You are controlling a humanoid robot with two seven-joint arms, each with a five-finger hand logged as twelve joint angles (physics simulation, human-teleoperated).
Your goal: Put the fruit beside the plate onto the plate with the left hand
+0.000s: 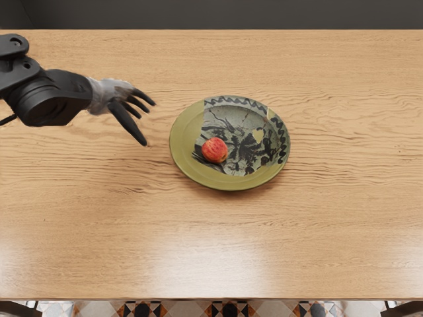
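Dark fingers of left hand (pixel 125 105) spread loose, empty, hovering over wooden table (pixel 79 218) left of plate (pixel 183 142). One plate, one red fruit (pixel 215 150) lying on it.

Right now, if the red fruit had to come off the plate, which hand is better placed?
The left. The left hand, open and empty, hangs just left of the plate where the fruit lies; the right arm is not in view.
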